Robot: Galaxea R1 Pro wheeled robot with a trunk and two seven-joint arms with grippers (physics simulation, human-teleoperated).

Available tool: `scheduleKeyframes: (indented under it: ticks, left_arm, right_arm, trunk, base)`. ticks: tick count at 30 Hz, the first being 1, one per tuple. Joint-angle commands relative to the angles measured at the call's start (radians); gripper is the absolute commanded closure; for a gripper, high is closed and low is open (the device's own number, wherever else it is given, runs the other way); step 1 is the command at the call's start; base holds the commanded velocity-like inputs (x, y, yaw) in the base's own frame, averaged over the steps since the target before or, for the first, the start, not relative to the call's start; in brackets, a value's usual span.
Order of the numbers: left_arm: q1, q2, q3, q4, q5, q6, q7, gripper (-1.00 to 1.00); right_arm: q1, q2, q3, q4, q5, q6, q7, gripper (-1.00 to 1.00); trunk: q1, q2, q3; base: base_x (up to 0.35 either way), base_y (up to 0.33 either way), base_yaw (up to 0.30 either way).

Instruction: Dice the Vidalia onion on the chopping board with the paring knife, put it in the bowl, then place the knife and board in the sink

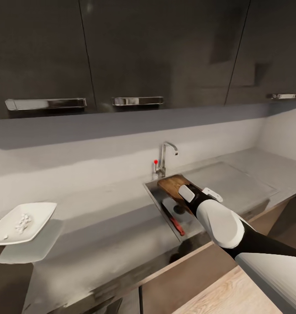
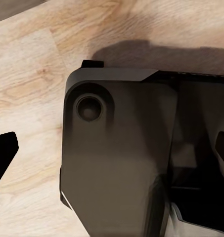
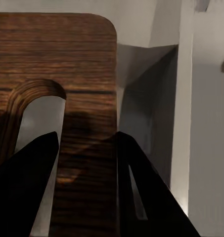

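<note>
The chopping board leans tilted inside the sink, below the chrome tap. My right gripper is shut on the board's handle strip; one dark finger sits in the handle slot and the other finger lies along the outer edge. The paring knife lies on the basin floor, red handle toward me. The white bowl holds the diced Vidalia onion at the left end of the countertop. My left gripper hangs open over the robot base and the wood floor.
Dark upper cabinets with chrome handles hang above the grey backsplash. The drainboard wing extends right of the basin. The tap's red knob sits beside the board. Brown lower cabinet fronts and pale floor lie below.
</note>
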Motion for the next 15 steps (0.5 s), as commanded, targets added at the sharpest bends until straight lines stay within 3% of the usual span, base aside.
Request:
scheduleKeyframes:
  ticks: [1,6,15]
  left_arm:
    - [-0.002,0.0,0.0,0.004,0.008,-0.008,0.001,-1.0]
    - [-0.002,0.0,0.0,0.004,0.009,-0.008,0.001,-1.0]
    - [-0.002,0.0,0.0,0.004,0.009,-0.008,0.002,-1.0]
  right_arm:
    - [-0.001,0.001,-0.003,-0.001,0.006,0.004,-0.003,1.0]
    - [-0.001,0.001,-0.002,-0.001,0.006,0.004,-0.003,1.0]
    - [-0.001,0.001,-0.002,0.002,0.005,0.005,-0.001,1.0]
  trunk:
    - [0.001,-0.001,-0.001]
    - [0.001,-0.001,-0.003]
    - [0.001,-0.001,-0.013]
  base:
    - [0.218,0.0,0.0]
    - [0.137,0.0,0.0]
    - [0.012,0.0,0.0]
